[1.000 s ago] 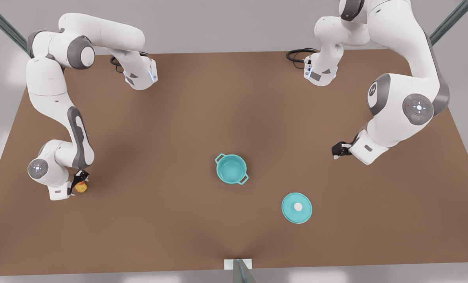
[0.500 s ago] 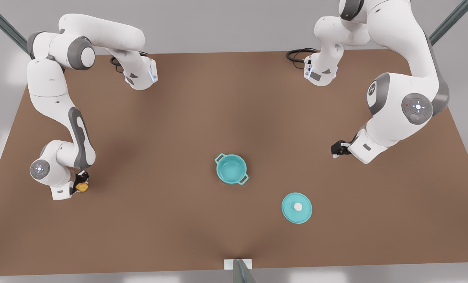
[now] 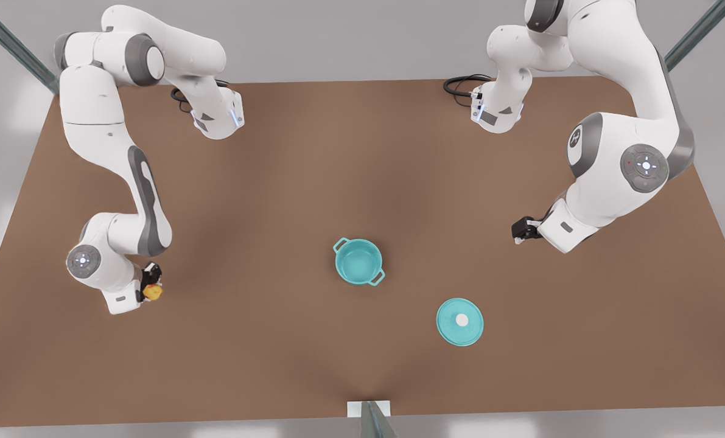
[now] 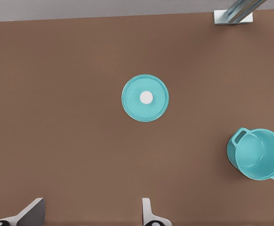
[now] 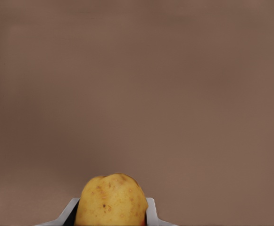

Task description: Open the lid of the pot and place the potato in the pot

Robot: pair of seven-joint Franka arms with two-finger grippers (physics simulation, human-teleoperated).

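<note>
The small yellow-orange potato (image 3: 152,293) sits clamped between the fingers of the right gripper (image 3: 150,286), at the front view's left. The round teal pot (image 3: 358,261) stands open mid-table, well apart toward the front view's right. Its flat teal lid (image 3: 459,322) lies beside it. The left gripper (image 3: 522,230) waits spread and empty, far right.

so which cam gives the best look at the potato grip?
Right wrist view: the lumpy yellow-orange potato sits between the right gripper's pale fingers, speckles clear. In the front view the potato is a small blob at the right gripper, at the front view's left. The left wrist view looks down on the brown table.
</note>
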